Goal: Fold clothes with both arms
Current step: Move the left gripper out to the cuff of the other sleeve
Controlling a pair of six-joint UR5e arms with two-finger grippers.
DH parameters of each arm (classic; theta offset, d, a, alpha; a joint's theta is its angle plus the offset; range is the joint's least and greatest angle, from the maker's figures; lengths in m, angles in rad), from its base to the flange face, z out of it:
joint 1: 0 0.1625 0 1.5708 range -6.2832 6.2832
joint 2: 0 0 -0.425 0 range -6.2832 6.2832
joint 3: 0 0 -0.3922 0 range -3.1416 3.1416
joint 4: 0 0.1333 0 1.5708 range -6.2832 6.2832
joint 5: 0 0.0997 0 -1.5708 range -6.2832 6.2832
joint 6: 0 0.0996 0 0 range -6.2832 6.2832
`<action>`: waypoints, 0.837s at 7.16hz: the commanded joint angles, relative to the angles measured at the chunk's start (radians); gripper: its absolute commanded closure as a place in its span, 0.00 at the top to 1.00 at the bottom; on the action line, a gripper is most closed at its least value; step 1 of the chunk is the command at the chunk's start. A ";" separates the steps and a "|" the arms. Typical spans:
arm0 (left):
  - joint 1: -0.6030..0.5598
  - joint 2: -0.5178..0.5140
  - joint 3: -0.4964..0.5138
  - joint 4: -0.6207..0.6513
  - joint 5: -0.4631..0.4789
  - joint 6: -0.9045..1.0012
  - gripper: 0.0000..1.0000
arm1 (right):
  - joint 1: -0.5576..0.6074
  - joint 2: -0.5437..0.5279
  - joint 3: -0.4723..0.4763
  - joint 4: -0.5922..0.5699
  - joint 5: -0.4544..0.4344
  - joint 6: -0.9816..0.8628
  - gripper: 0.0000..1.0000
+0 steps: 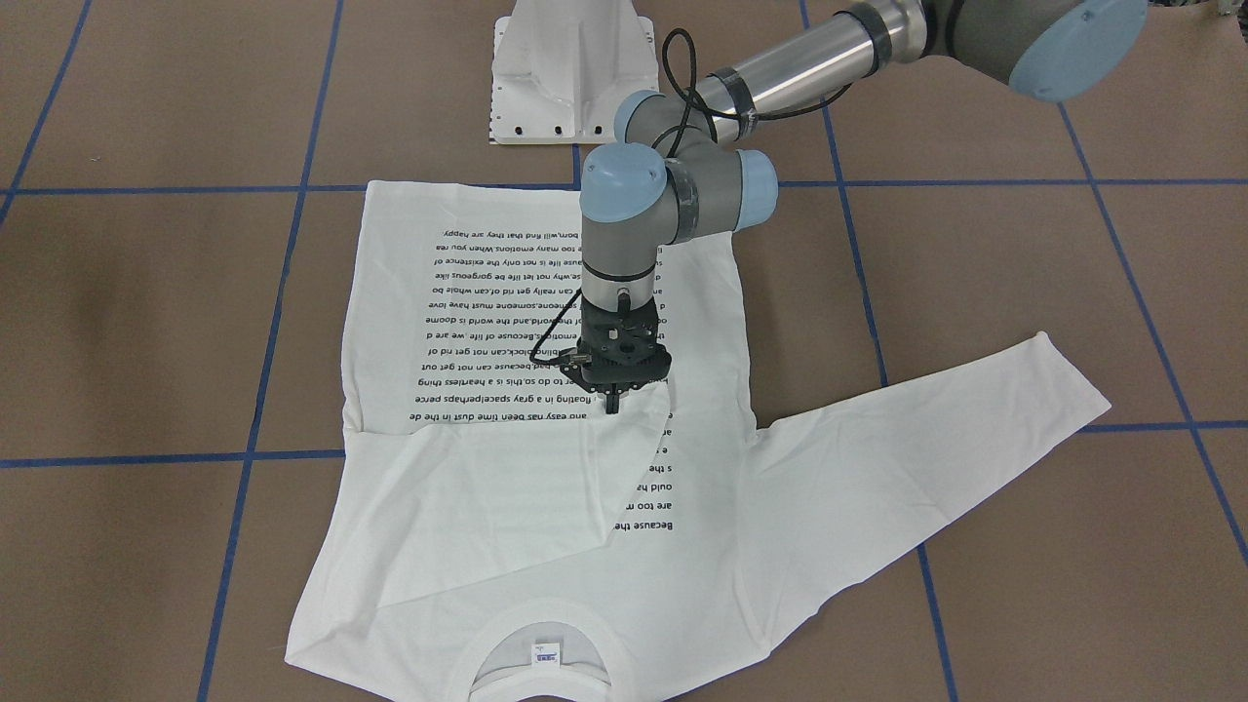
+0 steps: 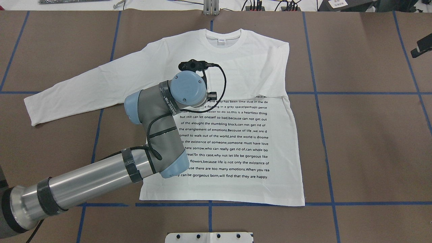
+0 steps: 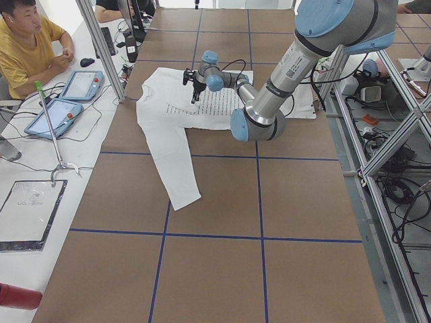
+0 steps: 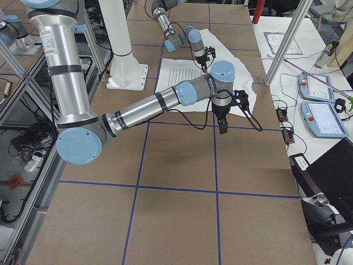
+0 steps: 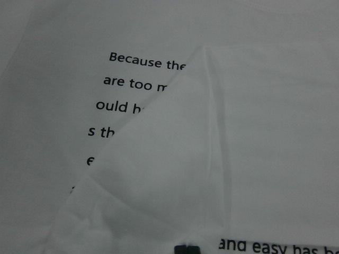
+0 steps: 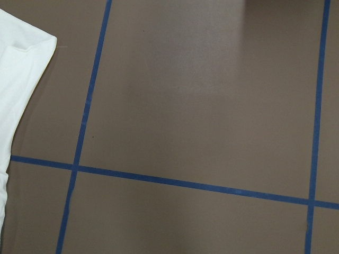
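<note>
The white long-sleeved shirt (image 1: 468,507) lies flat with its black text up and its neck (image 2: 222,35) at the far edge. One sleeve (image 2: 84,87) stretches out flat on my left arm's side. The other sleeve is folded across the chest and covers part of the text (image 5: 132,84). My left gripper (image 1: 612,402) points straight down over the chest, shut on the end of that folded sleeve. My right gripper (image 4: 223,128) hangs above bare table beside the shirt; whether it is open or shut I cannot tell. Its wrist view holds mostly bare table and a shirt corner (image 6: 16,69).
The white pedestal base (image 1: 570,78) stands at the robot's edge of the table, just past the shirt's hem. Blue tape lines (image 6: 159,181) grid the brown table top. A person (image 3: 27,47) sits at a side bench with two tablets (image 3: 82,84).
</note>
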 commanded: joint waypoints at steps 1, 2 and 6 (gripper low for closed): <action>-0.068 0.083 -0.060 -0.015 0.000 0.139 0.00 | -0.001 0.001 0.000 0.000 0.000 0.002 1.00; -0.091 0.117 -0.086 -0.017 0.000 0.176 0.00 | -0.001 0.001 0.001 0.000 0.000 0.005 1.00; -0.169 0.151 -0.084 -0.020 0.000 0.282 0.00 | -0.002 0.004 0.000 0.000 0.000 0.005 1.00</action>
